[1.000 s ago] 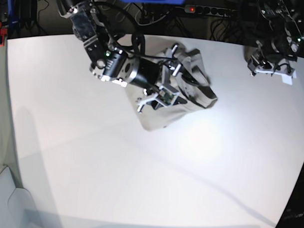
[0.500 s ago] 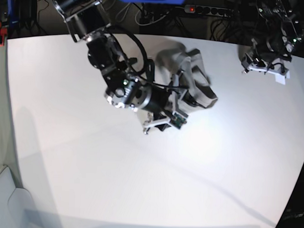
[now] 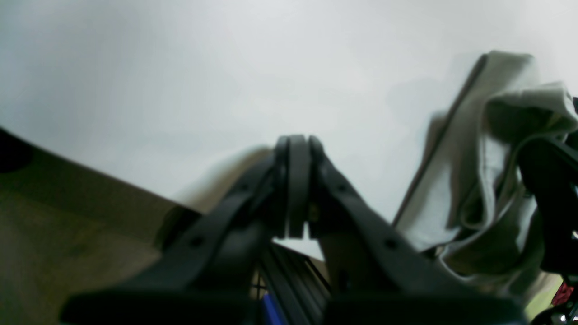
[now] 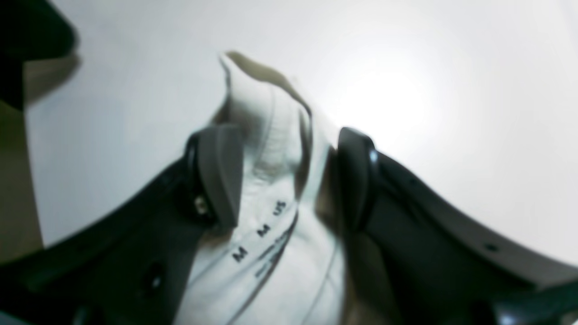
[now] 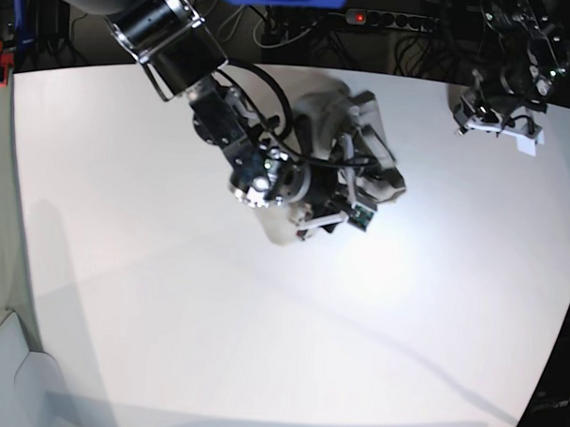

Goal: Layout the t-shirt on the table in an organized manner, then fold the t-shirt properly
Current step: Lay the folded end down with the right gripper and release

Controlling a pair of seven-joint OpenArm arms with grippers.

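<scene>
At frame centre the right gripper [image 4: 284, 180] straddles a bunched fold of the t-shirt [image 5: 363, 118] without pinching it, probably to spread it, while the left gripper [image 3: 293, 189], clenched empty, hangs upper right.

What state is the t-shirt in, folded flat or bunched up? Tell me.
Bunched up. The t-shirt sits in a crumpled heap on the table, and a ridge of its cloth stands between the right gripper jaws.

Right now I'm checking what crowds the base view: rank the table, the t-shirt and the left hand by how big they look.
1. table, filling most of the view
2. t-shirt, bunched and partly hidden by the right arm
3. left hand, small at the far edge, so distance may shrink it
</scene>
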